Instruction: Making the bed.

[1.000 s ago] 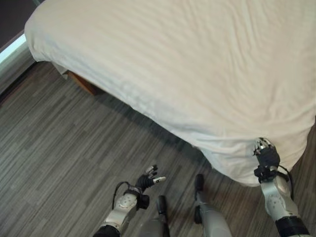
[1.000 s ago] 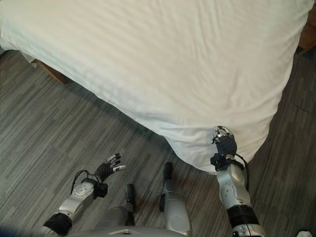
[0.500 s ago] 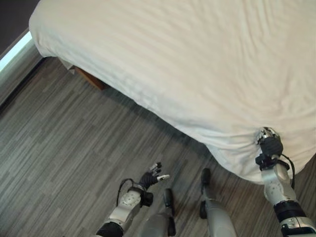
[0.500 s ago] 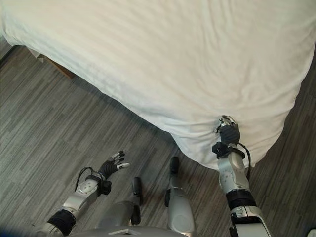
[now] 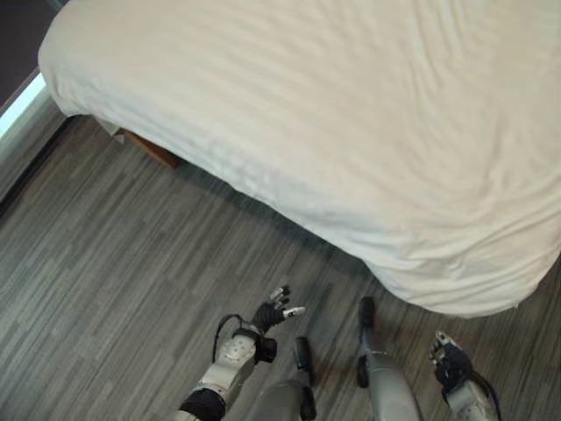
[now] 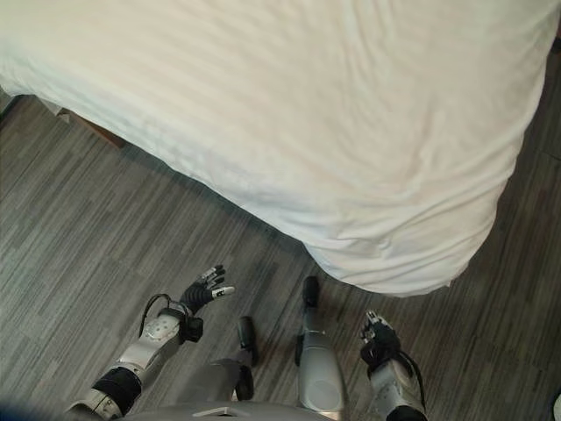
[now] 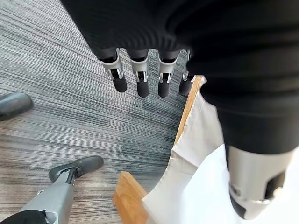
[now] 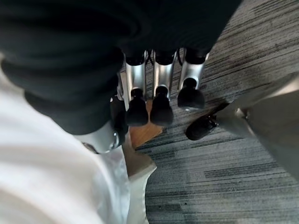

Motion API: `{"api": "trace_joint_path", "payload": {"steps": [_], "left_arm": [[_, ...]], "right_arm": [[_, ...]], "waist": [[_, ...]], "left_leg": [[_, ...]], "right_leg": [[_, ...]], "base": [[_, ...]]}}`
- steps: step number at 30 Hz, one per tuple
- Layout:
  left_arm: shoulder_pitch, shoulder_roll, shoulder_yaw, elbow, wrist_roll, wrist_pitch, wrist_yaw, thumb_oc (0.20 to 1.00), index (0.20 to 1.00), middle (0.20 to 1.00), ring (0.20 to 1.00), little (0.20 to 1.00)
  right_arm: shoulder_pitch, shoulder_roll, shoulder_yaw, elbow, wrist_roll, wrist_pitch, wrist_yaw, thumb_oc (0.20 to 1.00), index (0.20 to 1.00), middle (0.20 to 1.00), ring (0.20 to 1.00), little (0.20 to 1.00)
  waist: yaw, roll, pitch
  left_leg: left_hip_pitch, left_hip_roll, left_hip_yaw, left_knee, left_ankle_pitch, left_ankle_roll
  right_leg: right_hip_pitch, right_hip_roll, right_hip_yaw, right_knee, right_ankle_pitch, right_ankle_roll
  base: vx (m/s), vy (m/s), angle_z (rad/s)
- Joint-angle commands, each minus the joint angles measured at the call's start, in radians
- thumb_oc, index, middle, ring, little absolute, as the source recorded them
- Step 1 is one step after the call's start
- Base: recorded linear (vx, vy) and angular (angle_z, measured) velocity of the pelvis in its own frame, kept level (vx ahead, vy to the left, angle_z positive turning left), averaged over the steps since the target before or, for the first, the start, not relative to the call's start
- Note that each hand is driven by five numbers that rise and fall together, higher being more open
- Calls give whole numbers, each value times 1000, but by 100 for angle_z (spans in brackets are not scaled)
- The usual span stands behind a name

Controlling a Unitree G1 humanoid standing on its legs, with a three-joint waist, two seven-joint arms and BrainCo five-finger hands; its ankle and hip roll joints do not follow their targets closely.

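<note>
A white duvet (image 5: 351, 132) covers the bed and hangs over its near edge. Its rounded corner (image 5: 456, 281) droops toward the floor at the lower right. My right hand (image 6: 379, 338) hangs low over the floor below that corner, apart from the cloth, with relaxed fingers (image 8: 161, 100) that hold nothing. The right wrist view shows white cloth (image 8: 46, 186) and a bit of wooden frame (image 8: 145, 133) past them. My left hand (image 5: 272, 314) is over the floor at the lower middle, open with fingers (image 7: 140, 79) spread and empty.
Grey plank flooring (image 5: 131, 281) runs in front of the bed. The wooden bed frame (image 5: 149, 149) peeks out under the duvet at the left. A pale strip (image 5: 22, 101) lines the wall at the far left.
My right hand has let go of the duvet corner and dropped down toward the floor. The corner now hangs creased. The left hand has hardly moved.
</note>
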Motion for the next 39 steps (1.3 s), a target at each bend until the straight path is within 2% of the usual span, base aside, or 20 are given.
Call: {"api": "trace_joint_path", "payload": {"steps": [1,4,8,9,10,11,12,13,14,15,16,18,21,22,23,27,29,30,34,39], "left_arm": [[-24,-15,-5,-2,-47,-48,3,1000,1000,1000,1000,1000],[-25,-6,1,-5,-42,-49,3,1000,1000,1000,1000,1000],[-2,19,25,-32,-28,-46,-15,1000,1000,1000,1000,1000],[-1,18,25,-32,-28,-46,-15,1000,1000,1000,1000,1000],[15,34,40,-47,-21,-45,-28,1000,1000,1000,1000,1000],[22,41,41,-59,-18,-44,-41,1000,1000,1000,1000,1000],[27,51,41,-64,-11,-45,-57,1000,1000,1000,1000,1000],[27,51,41,-64,-11,-45,-57,1000,1000,1000,1000,1000],[43,65,28,-74,6,-41,-87,1000,1000,1000,1000,1000],[44,64,27,-74,6,-41,-87,1000,1000,1000,1000,1000],[48,66,9,-71,23,-35,-109,1000,1000,1000,1000,1000],[47,62,0,-70,34,-34,-122,1000,1000,1000,1000,1000],[47,62,1,-70,34,-34,-122,1000,1000,1000,1000,1000],[7,22,-23,-32,26,-31,-83,1000,1000,1000,1000,1000],[9,20,-22,-37,22,-30,-80,1000,1000,1000,1000,1000],[35,30,-3,-58,8,-17,-89,1000,1000,1000,1000,1000],[45,34,-2,-61,5,-17,-93,1000,1000,1000,1000,1000],[67,39,7,-56,0,-12,-103,1000,1000,1000,1000,1000],[85,40,1,-49,-13,-4,-111,1000,1000,1000,1000,1000],[81,42,-29,-48,-14,-2,-117,1000,1000,1000,1000,1000]], "right_arm": [[-62,-63,-53,-48,13,-31,14,200,200,200,200,200],[-44,-90,-52,-54,-53,-22,6,200,200,200,200,200],[58,-143,-26,-291,-171,-8,35,200,200,200,200,200],[61,-142,-26,-294,-171,-7,34,200,200,200,200,200],[118,-203,-2,-496,-201,-1,101,200,200,200,200,200],[140,-244,13,-600,-196,-2,150,200,200,200,200,200],[158,-309,34,-689,-188,-1,209,200,200,200,200,200],[158,-309,34,-689,-188,-1,209,200,200,200,200,200],[189,-418,45,-888,-151,1,286,200,200,200,200,200],[192,-419,44,-890,-150,2,286,200,200,200,200,200],[184,-501,83,-1026,-149,14,325,200,200,200,200,200],[157,-591,136,-1127,-225,40,351,200,200,200,200,200],[157,-592,136,-1128,-225,41,350,200,200,200,200,200],[1,-501,295,-1155,-78,78,337,200,200,200,200,200],[-23,-455,299,-1141,-3,83,333,200,200,200,200,200],[-48,-355,201,-1000,108,53,283,200,200,200,200,200],[-48,-345,186,-976,127,46,280,200,200,200,200,200],[-72,-328,107,-889,177,25,258,200,200,200,200,200],[-142,-305,34,-765,211,-19,214,200,200,200,200,200],[-238,-287,-2,-629,247,-57,172,200,200,200,200,200]], "waist": [[-10,40,25],[-17,39,25],[-35,27,20],[-35,27,19],[-43,17,18],[-46,11,13],[-46,6,13],[-47,5,10],[-46,-2,3],[-46,-1,2],[-41,-5,-5],[-36,-7,-12],[-37,-6,-12],[-13,4,-21],[-11,7,-22],[2,26,-28],[3,29,-28],[5,37,-29],[12,52,-27],[21,69,-24]], "left_leg": [[-81,15,-99,3,89,-32],[-80,15,-96,3,89,-33],[-73,17,-89,3,87,-34],[-73,17,-89,3,87,-34],[-63,19,-86,3,83,-35],[-63,18,-87,3,84,-35],[-56,18,-89,3,82,-36],[-59,17,-89,3,84,-36],[-54,16,-89,3,81,-36],[-55,16,-89,3,81,-36],[-48,15,-91,3,79,-36],[-43,14,-92,3,76,-35],[-42,14,-93,3,76,-35],[-35,9,-106,3,77,-31],[-38,6,-112,3,80,-30],[-39,1,-123,3,80,-28],[-39,0,-123,3,80,-27],[-42,-3,-125,3,78,-26],[-47,-8,-127,3,76,-23],[-52,-12,-131,3,77,-19]], "right_leg": [[99,32,-1,16,-85,69],[99,32,0,16,-83,69],[104,32,1,16,-82,69],[105,32,1,16,-82,69],[114,33,4,16,-83,70],[114,32,5,16,-82,70],[122,31,3,16,-83,71],[118,31,3,16,-82,71],[123,28,1,16,-83,73],[123,28,0,16,-84,73],[130,26,-2,16,-85,74],[136,23,-3,16,-86,75],[137,23,-4,16,-86,75],[150,16,-16,16,-87,74],[150,13,-21,16,-87,73],[153,7,-31,16,-89,72],[153,6,-30,16,-89,72],[150,4,-32,16,-87,73],[144,1,-28,16,-85,75],[135,3,-18,16,-83,74]], "base": [[-6,13,-5],[-6,0,-4],[0,0,0],[0,0,0],[0,0,0],[10,-15,-4],[-4,-12,-7],[3,-6,-8],[0,0,0],[0,0,0],[20,11,5],[15,14,5],[-1,3,7],[-15,10,13],[-20,14,10],[-13,6,23],[-8,2,11],[0,0,0],[-7,-2,-1],[0,0,0]]}}
